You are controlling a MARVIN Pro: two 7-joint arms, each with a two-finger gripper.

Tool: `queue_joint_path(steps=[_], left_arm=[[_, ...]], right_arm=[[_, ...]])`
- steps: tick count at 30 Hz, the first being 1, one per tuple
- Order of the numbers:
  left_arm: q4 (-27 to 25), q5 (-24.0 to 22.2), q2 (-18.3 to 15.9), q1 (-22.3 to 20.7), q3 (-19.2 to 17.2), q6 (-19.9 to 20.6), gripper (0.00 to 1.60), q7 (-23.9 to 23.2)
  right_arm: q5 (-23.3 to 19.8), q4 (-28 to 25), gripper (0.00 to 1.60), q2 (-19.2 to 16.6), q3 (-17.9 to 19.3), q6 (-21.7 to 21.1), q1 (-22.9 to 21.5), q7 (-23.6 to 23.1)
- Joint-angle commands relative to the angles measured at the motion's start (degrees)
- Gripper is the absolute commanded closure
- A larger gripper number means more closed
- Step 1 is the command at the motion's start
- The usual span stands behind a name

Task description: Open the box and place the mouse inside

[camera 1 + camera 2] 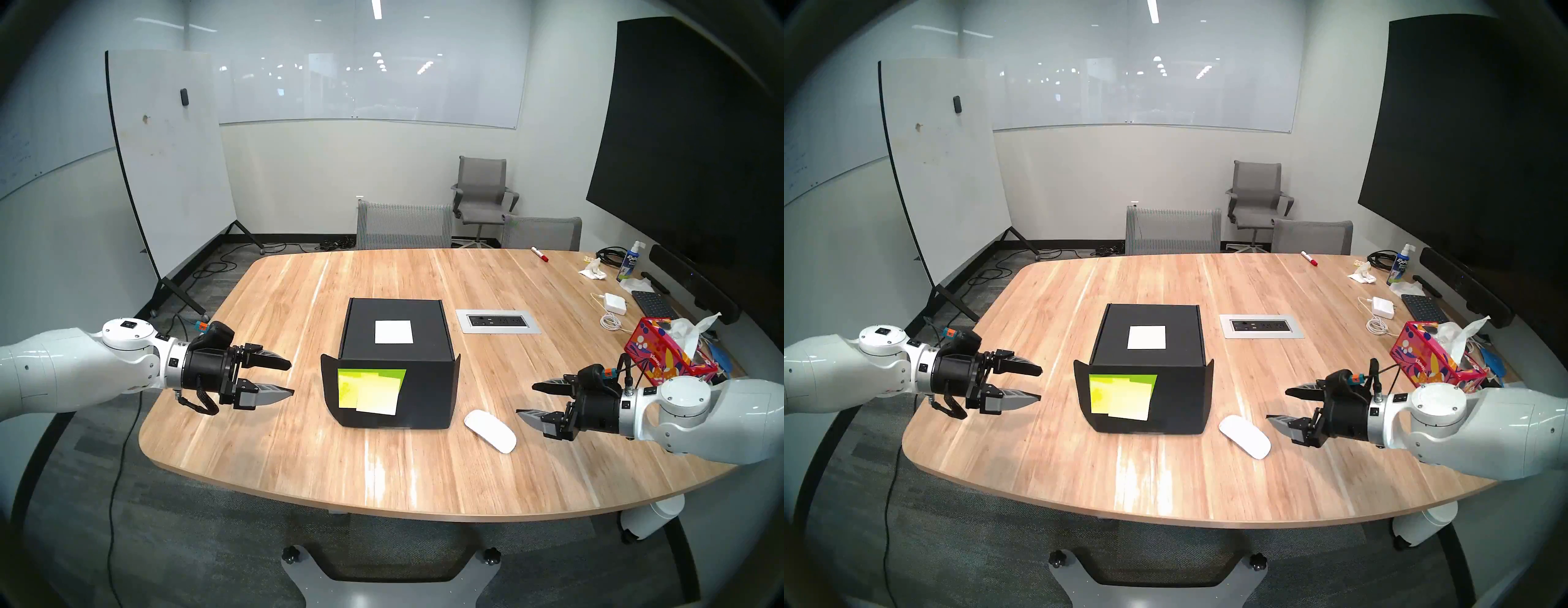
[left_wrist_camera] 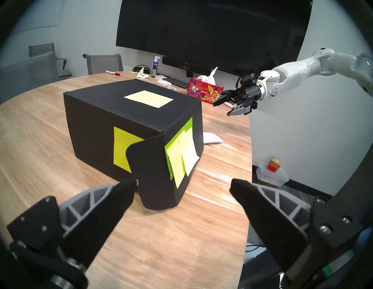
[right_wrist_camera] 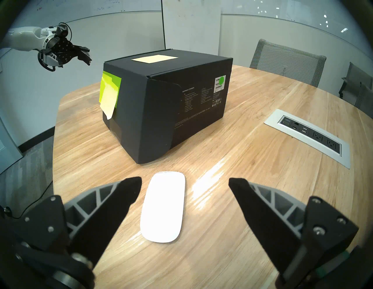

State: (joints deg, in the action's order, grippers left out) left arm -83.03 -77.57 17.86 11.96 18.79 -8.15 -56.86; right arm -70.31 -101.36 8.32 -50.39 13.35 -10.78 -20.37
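Observation:
The black cardboard box (image 1: 428, 339) stands shut in the middle of the wooden table (image 1: 382, 475), with a white label on top and yellow-green sticky notes (image 1: 371, 391) on its front flap. It also shows in the left wrist view (image 2: 96, 125) and the right wrist view (image 3: 161, 105). The white mouse (image 1: 490, 431) lies on the table just right of the box's front corner; it sits close in the right wrist view (image 3: 163, 207). My left gripper (image 1: 292, 378) is open and empty, left of the box. My right gripper (image 1: 525, 400) is open and empty, just right of the mouse.
A power outlet panel (image 1: 498, 321) is set into the table right of the box. A red patterned tissue box (image 1: 664, 352), a white adapter with cable (image 1: 615, 303), a keyboard (image 1: 653, 303), a spray bottle (image 1: 628, 265) and a red marker (image 1: 539, 254) lie at the right. Chairs stand behind the table.

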Motion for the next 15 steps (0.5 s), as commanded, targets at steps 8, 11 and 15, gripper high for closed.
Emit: queue_joint_path(steps=[8, 11, 15], left_arm=[[0.26, 0.41, 3.63, -0.01, -0.29, 0.17, 0.00, 5.33], [0.26, 0.35, 3.97, 0.02, -0.29, 0.16, 0.00, 6.00], [0.60, 0.32, 5.02, 0.12, -0.15, 0.52, 0.00, 7.45]], right_arm=[[-0.07, 0.06, 0.00, -0.03, 0.51, 0.41, -0.46, -0.08], [-0.07, 0.06, 0.00, -0.03, 0.51, 0.41, -0.46, -0.08], [-0.07, 0.06, 0.00, -0.03, 0.51, 0.41, -0.46, -0.08]])
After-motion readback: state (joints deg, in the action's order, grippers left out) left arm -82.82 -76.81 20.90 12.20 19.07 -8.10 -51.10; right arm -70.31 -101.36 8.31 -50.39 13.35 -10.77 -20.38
